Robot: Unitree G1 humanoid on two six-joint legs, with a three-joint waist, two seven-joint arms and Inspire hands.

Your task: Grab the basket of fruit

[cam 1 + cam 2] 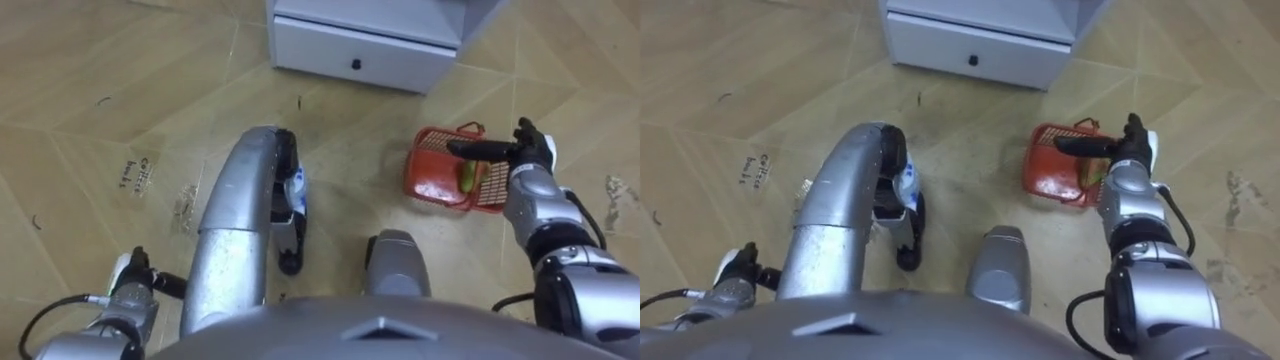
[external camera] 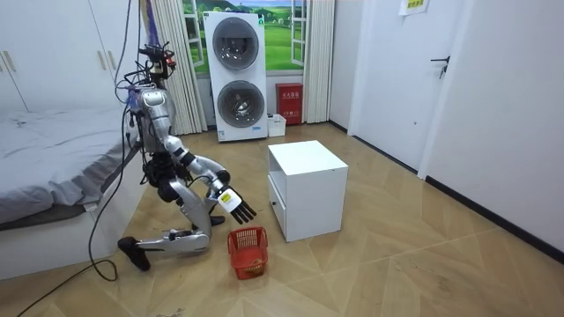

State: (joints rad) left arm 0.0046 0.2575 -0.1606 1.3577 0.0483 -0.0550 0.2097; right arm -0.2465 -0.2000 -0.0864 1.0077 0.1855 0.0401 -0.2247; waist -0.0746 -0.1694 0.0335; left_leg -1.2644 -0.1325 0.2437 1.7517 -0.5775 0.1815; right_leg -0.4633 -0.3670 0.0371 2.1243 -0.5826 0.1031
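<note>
A red plastic fruit basket stands on the wooden floor to my right front, just short of the white cabinet. A green-yellow fruit and something red lie inside it. My right hand hovers over the basket's right edge with fingers straight and open, its thumb reaching left above the rim. In the room view I kneel on the floor, the right hand held a little above the basket. My left hand hangs low at my left side, away from the basket.
A white cabinet with a black-knobbed drawer stands right ahead, close behind the basket. A bed is behind me at the room view's left. Stacked washing machines stand at the far wall.
</note>
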